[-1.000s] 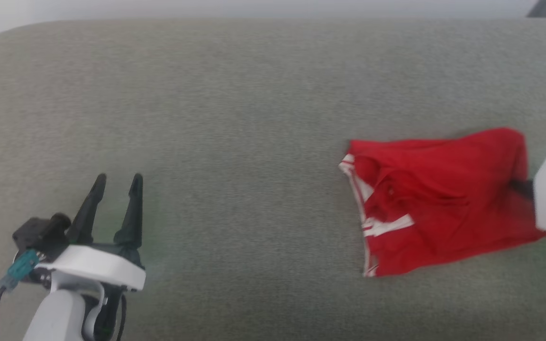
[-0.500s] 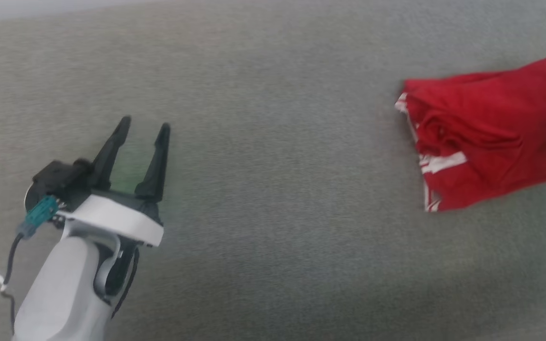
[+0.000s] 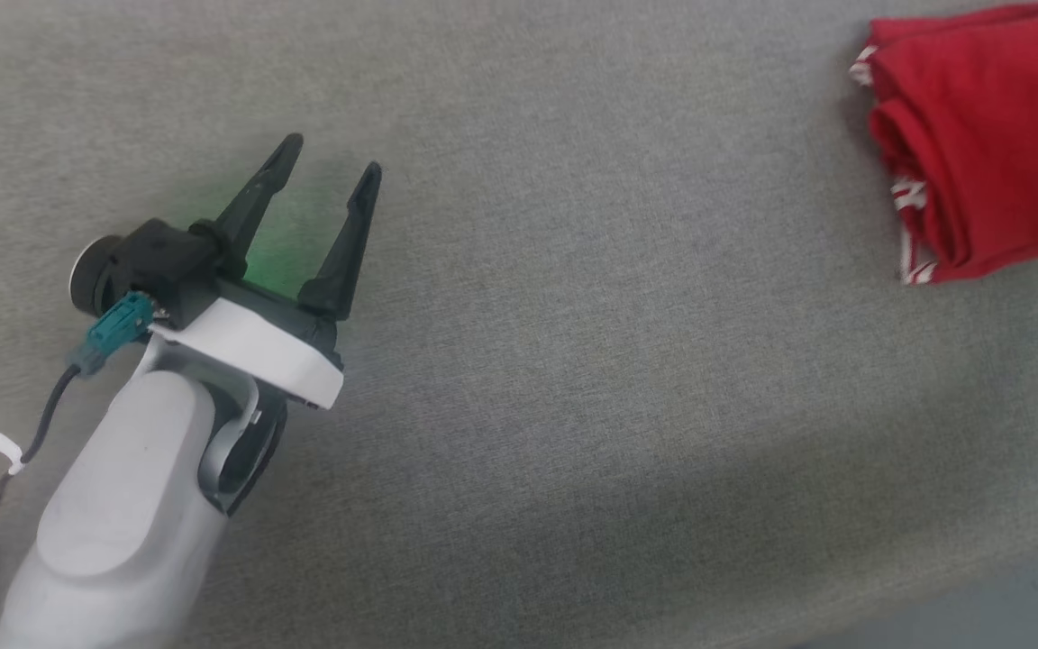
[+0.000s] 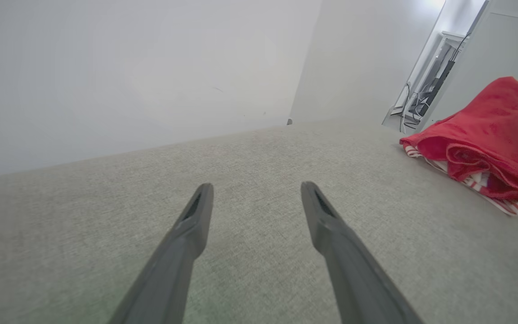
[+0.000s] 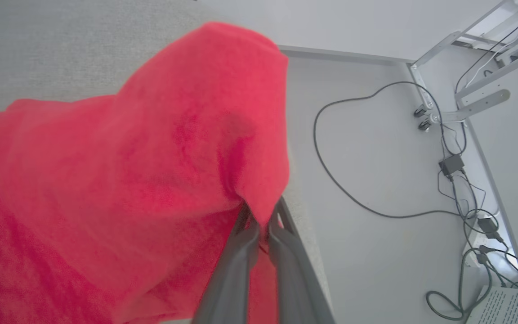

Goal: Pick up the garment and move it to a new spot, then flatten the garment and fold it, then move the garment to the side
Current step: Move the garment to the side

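Note:
The garment [image 3: 987, 135], red with white-striped trim, lies bunched at the upper right of the head view on the grey fabric surface [image 3: 573, 315]. In the left wrist view the garment [image 4: 488, 135] rises to a peak at the far right. My right gripper [image 5: 261, 225] is shut on a fold of the garment [image 5: 151, 157], which drapes up over its fingers [image 5: 236, 265]. My left gripper [image 3: 330, 171] hovers open over bare surface far to the left, and my left gripper [image 4: 256, 193] holds nothing between its fingers.
Beyond the surface's right edge lies a pale floor [image 5: 376, 247] with black cables [image 5: 353, 180], power adapters and white metal frame legs [image 5: 461, 99]. A white wall [image 4: 128, 67] stands behind the surface. Its front edge [image 3: 978, 595] shows at lower right.
The head camera has swung left and down, so the garment slid to the upper right corner of the view. The garment now looks more bunched and lifted. My left gripper stays open.

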You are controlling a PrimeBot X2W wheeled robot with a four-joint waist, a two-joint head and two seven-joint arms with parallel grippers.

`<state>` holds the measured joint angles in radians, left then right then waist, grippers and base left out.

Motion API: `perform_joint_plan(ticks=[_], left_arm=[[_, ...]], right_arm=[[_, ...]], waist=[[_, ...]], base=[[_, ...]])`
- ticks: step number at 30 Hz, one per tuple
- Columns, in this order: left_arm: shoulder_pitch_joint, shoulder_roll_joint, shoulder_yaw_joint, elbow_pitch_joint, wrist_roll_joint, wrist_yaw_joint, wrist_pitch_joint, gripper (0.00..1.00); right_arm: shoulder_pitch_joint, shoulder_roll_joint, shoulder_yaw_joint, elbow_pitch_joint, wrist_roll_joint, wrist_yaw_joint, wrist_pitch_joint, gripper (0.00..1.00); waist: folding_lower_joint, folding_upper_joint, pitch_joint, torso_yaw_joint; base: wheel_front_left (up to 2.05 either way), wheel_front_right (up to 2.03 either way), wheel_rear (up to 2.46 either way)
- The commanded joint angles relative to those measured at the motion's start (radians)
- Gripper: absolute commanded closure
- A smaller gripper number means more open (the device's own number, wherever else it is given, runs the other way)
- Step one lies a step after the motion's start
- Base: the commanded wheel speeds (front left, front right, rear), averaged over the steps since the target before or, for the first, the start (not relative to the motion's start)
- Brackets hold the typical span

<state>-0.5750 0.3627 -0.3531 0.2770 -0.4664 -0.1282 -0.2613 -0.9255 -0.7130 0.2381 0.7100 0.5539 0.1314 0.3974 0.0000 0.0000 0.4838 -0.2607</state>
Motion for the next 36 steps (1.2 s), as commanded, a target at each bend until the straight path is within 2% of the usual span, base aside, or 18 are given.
perform_joint_plan(ticks=[1,9,15,23,24,26,28,30,36], left_arm=[[-0.016,0.001,-0.004,0.003,0.004,-0.003,-0.005,0.00],[-0.088,0.015,-0.063,0.015,-0.010,-0.003,-0.005,0.00],[-0.117,0.032,-0.087,0.029,-0.026,-0.002,-0.003,0.00],[-0.122,0.046,-0.088,0.038,-0.032,0.000,-0.001,0.00],[-0.120,0.048,-0.087,0.038,-0.032,0.000,-0.001,0.00],[-0.114,0.047,-0.082,0.033,-0.037,0.000,-0.001,0.00],[-0.105,0.046,-0.075,0.028,-0.039,0.000,-0.001,0.00],[-0.101,0.042,-0.069,0.023,-0.041,0.000,-0.001,0.00],[-0.059,0.030,-0.026,-0.012,-0.059,0.000,-0.002,0.00]], right_arm=[[-0.016,-0.004,0.003,0.009,-0.010,-0.001,-0.018,1.00],[-0.120,-0.029,0.001,0.177,-0.127,-0.001,-0.192,1.00],[-0.164,0.013,-0.030,0.316,-0.170,-0.001,-0.244,1.00],[-0.201,0.058,-0.035,0.432,-0.198,-0.001,-0.295,1.00],[-0.207,0.057,-0.034,0.444,-0.203,-0.001,-0.301,0.90],[-0.219,0.056,-0.040,0.464,-0.206,-0.001,-0.309,0.53],[-0.230,0.052,-0.039,0.480,-0.212,-0.001,-0.314,0.03],[-0.235,0.049,-0.043,0.485,-0.210,-0.001,-0.319,0.00],[-0.247,0.064,-0.025,0.479,-0.202,-0.001,-0.331,0.00]], waist=[[0.0000,0.0000,0.019,-0.014],[0.0000,0.0000,0.082,-0.006],[0.0000,0.0000,0.113,0.018],[0.0000,0.0000,0.129,0.048],[0.0000,0.0000,0.128,0.050],[0.0000,0.0000,0.125,0.052],[0.0000,0.0000,0.116,0.054],[0.0000,0.0000,0.111,0.055],[0.0000,0.0000,0.063,0.056]], base=[[0.00,0.00,0.00],[0.00,0.00,0.00],[0.00,0.00,0.00],[0.00,0.00,0.00],[0.00,0.00,0.00],[0.00,0.00,0.00],[0.00,0.00,0.00],[0.00,0.00,0.00],[0.00,0.00,0.00]])
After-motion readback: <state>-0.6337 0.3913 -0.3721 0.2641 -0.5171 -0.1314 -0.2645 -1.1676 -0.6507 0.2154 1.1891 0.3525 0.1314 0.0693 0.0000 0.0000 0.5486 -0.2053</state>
